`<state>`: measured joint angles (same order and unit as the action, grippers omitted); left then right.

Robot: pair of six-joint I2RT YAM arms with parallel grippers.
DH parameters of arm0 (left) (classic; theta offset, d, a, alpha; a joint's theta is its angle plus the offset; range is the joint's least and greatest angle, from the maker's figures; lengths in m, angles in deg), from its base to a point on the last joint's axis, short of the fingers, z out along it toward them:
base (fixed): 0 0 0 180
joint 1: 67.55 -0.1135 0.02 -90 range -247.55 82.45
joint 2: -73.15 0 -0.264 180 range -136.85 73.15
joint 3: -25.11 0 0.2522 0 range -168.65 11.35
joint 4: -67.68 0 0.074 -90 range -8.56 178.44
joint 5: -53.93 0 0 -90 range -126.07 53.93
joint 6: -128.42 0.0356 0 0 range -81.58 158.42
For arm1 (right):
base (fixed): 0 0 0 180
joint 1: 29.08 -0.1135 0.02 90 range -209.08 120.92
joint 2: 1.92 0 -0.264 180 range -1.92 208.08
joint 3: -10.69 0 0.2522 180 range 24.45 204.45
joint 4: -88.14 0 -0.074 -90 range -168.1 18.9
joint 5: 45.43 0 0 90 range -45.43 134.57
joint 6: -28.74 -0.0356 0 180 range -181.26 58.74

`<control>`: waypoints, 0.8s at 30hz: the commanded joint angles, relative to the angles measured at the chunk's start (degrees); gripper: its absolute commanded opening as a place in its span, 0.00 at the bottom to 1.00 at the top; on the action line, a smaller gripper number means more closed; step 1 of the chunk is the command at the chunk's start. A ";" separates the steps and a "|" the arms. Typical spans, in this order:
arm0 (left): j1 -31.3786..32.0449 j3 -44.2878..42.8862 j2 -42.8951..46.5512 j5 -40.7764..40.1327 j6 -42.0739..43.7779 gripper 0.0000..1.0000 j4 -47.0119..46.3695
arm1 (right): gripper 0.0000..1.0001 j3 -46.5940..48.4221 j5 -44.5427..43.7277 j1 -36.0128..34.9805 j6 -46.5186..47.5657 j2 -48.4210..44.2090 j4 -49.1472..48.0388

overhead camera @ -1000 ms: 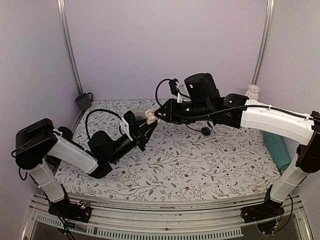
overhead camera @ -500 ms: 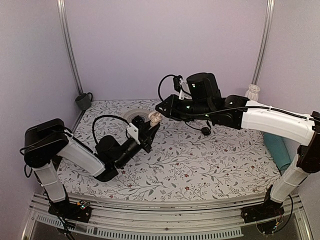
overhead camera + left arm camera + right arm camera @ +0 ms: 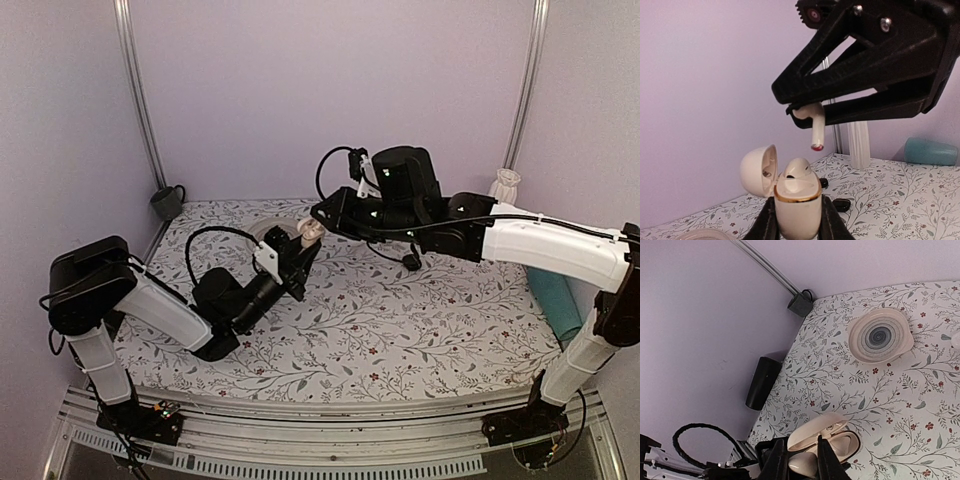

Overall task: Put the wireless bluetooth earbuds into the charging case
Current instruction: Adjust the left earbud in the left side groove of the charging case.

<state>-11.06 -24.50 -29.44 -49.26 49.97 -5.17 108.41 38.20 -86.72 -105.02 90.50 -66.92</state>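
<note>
My left gripper [image 3: 797, 218] is shut on the white charging case [image 3: 797, 205] and holds it upright above the table. Its lid [image 3: 759, 170] is open to the left. One white earbud [image 3: 799, 169] sits in a well of the case. My right gripper [image 3: 805, 107] is shut on the second earbud [image 3: 812, 122], stem pointing down, a short gap above the case. In the right wrist view the held earbud [image 3: 802, 465] is between the fingers [image 3: 777, 460], with the open case [image 3: 840, 446] just below. In the top view the case [image 3: 310, 233] is under the right gripper [image 3: 318, 214].
A spiral-patterned plate [image 3: 881, 335] lies beyond the case on the flowered cloth. There is a dark cup [image 3: 166, 202] at the back left, a black cylinder [image 3: 763, 382] on the left, a white ribbed vase [image 3: 507, 184] at the back right, a teal roll [image 3: 555, 300] on the right, and small black pieces [image 3: 410, 261] mid-table.
The right gripper has lifted up off the case with the earbud. The left arm has shifted the case a little to the right, under it.
</note>
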 commanded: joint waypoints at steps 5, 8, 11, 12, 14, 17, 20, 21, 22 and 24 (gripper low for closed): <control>1.38 -1.80 -0.10 -1.17 -0.75 0.00 -3.61 | 0.05 1.42 -4.30 -2.05 1.33 2.58 -1.48; 1.43 -2.17 0.56 -1.05 -1.54 0.00 -2.31 | 0.05 1.53 -5.07 -2.61 1.83 3.01 -1.47; 1.45 -2.30 0.91 -0.88 -1.99 0.00 -1.93 | 0.05 2.01 -6.14 -3.18 2.23 3.41 -1.17; 1.55 -2.29 1.00 -0.95 -2.03 0.00 -1.82 | 0.05 2.19 -6.52 -3.36 2.55 3.50 -1.08; 1.67 -2.21 1.03 -1.09 -1.89 0.00 -1.89 | 0.05 2.59 -6.80 -3.57 2.80 3.68 -0.82; 1.76 -2.36 1.16 -1.36 -1.93 0.00 -1.28 | 0.05 2.69 -6.88 -3.77 3.06 3.65 -0.71; 1.75 -2.45 1.07 -1.72 -2.23 0.00 -0.94 | 0.05 2.99 -6.68 -4.17 3.28 3.85 -0.75; 1.71 -2.46 1.04 -1.86 -2.31 0.00 -0.93 | 0.05 3.12 -6.73 -4.34 3.40 4.01 -0.54; 1.75 -2.46 0.99 -1.92 -2.42 0.00 -0.89 | 0.05 3.18 -6.77 -4.47 3.47 4.19 -0.32; 1.75 -2.55 1.22 -2.17 -2.57 0.00 -0.68 | 0.05 3.18 -6.75 -4.64 3.51 4.51 0.14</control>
<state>-10.16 -25.73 -29.44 -50.36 48.05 -4.69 109.79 31.97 -90.33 -102.38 93.45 -67.94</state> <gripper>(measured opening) 0.219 0.161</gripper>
